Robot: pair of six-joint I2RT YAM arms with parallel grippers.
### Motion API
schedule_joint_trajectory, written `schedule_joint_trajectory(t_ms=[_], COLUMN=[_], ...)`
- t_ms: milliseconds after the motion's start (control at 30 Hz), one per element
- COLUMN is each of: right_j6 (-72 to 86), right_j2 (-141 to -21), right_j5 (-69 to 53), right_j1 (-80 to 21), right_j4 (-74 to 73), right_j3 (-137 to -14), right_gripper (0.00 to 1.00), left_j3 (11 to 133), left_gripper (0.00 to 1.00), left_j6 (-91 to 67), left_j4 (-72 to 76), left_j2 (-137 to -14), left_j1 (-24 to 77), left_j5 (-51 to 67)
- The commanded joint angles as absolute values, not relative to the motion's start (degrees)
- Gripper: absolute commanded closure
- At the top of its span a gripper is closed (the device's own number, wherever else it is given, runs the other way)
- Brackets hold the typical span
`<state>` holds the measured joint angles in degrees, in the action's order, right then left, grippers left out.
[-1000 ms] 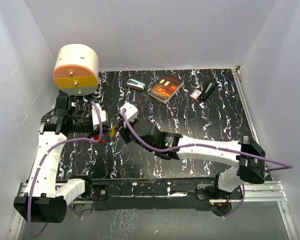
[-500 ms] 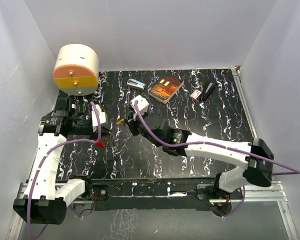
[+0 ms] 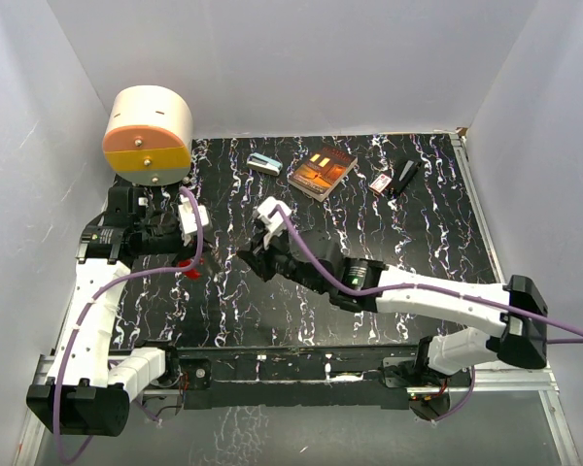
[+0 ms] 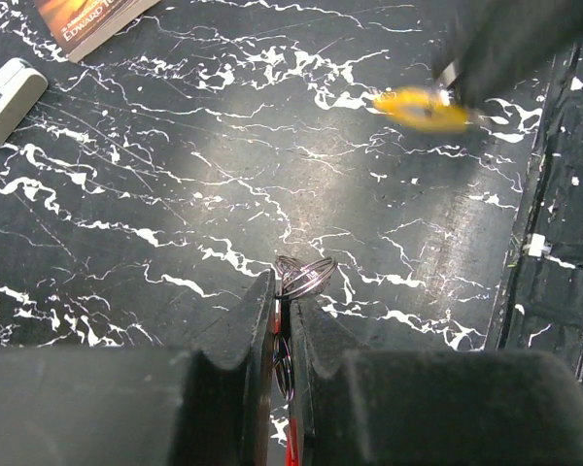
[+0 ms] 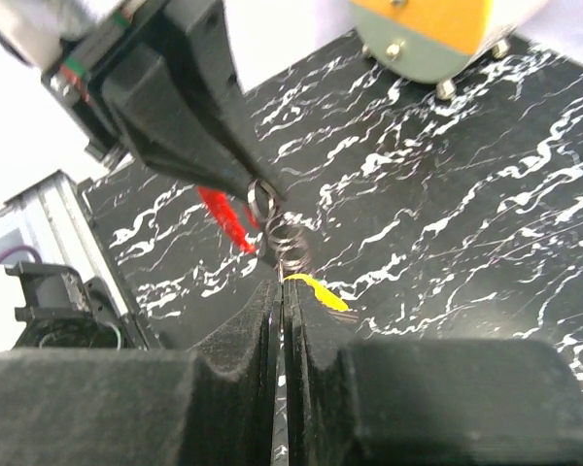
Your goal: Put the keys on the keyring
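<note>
My left gripper is shut on the wire keyring, whose loops stick out past the fingertips. A red key hangs on it below the jaws. My right gripper is shut on a yellow-headed key, its head showing beside the right finger. In the right wrist view the keyring and red key hang just ahead of my jaws. In the left wrist view the yellow key is a short way from the ring, not touching. From above, the left gripper and right gripper face each other over the table's left side.
A book, a teal-and-white stapler, a red-and-white box and a black object lie along the back of the black marbled table. A cream and orange drum stands at the back left corner.
My right gripper has drawn back to the right from the left gripper, still holding the yellow key. My left gripper has shifted slightly toward the back with the ring and red key.
</note>
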<state>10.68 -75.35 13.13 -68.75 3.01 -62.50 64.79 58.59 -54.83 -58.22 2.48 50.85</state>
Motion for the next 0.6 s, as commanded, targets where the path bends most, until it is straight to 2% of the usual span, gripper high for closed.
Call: schedule_joint_trajectory(t_ms=[0,567], right_j6=[13.31,13.56], right_j2=[-78.04,-86.75], right_j5=[10.47,12.44], right_j1=[-70.29,-71.10], right_j4=[5.50,10.43], right_j3=[-65.90,-73.16], right_gripper=[0.92,0.92], left_j3=[64.56,65.74], left_gripper=[1.00,1.00], left_j6=[56.74,57.47], left_j4=[-52.92,-54.57], left_j2=[-56.62,-56.61], left_j1=[2.66,2.72], left_j5=[50.98,52.71])
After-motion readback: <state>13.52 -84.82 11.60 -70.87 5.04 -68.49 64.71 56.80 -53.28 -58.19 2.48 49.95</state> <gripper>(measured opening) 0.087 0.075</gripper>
